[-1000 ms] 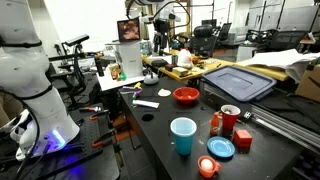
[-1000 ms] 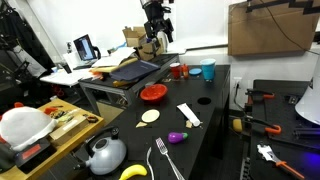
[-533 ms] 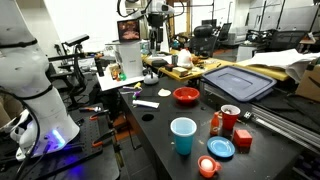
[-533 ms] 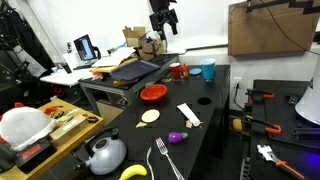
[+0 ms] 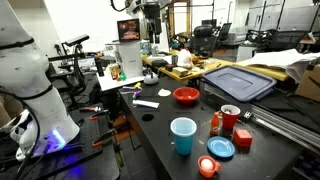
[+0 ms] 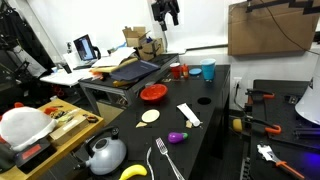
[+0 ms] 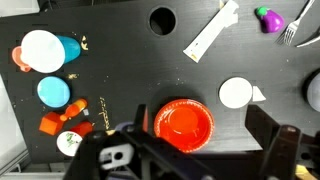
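One red bowl (image 7: 185,122) is sitting directly beneath my released, empty claw (image 6: 166,16), white disc (image 7: 237,93) at its three o'clock; I am hovering high, likely for overview.

Cluttered lab, black table (image 6: 205,105), white desk (image 6: 58,72), cardboard box (image 6: 262,28)

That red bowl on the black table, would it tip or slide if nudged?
The red bowl looks wide and shallow, so it probably slides rather than tips. It appears empty, so likely light. Its glossy surface may be slippery.
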`<state>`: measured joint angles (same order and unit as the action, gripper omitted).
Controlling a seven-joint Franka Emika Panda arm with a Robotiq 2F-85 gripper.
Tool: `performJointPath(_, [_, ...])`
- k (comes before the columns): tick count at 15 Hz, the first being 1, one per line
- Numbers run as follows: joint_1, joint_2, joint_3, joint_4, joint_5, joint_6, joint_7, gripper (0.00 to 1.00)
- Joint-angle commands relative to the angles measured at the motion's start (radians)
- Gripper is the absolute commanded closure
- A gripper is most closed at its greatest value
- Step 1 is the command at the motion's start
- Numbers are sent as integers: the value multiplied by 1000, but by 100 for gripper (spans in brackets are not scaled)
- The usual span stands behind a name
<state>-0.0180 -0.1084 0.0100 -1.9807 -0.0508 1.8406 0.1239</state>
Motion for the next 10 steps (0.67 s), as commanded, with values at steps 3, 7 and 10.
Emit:
performJointPath(3, [-2, -43, -14, 13, 26, -10, -27, 0])
performJointPath(7, [-3, -37, -24, 51, 37, -33, -55, 0])
performJointPath(10, [1, -31, -31, 81, 85, -61, -113, 0])
